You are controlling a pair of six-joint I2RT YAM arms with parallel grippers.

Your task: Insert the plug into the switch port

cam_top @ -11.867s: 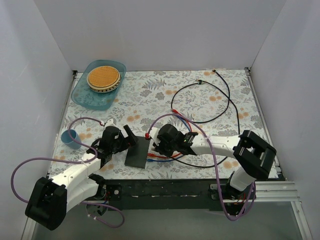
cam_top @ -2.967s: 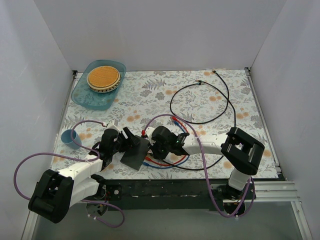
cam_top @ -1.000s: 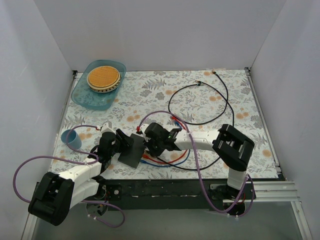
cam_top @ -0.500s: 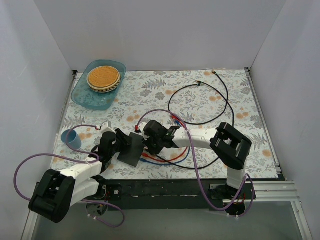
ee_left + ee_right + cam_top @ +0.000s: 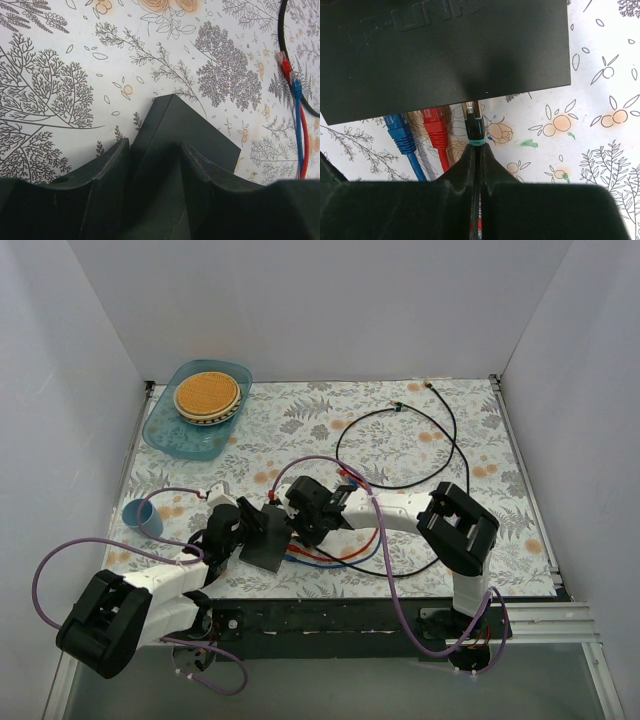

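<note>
Floral-print tablecloth [image 5: 400, 440] underneath, plain white walls [image 5: 330, 300] beyond, flat matte black switch [image 5: 445, 50] clamped in left gripper [image 5: 154, 145], right gripper [image 5: 476, 150] pinched together on teal-banded plug [image 5: 473, 125] meeting the switch edge just ahead of its fingertips, blue plug [image 5: 400, 132] and red plug [image 5: 436, 132] alongside

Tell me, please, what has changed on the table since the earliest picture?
The right gripper brought the black plug leftward to the port side of the switch, beside the red plug and blue plug. The switch, clamped by the left gripper, shifted slightly left and turned. The blue tray and blue cup stayed put.
</note>
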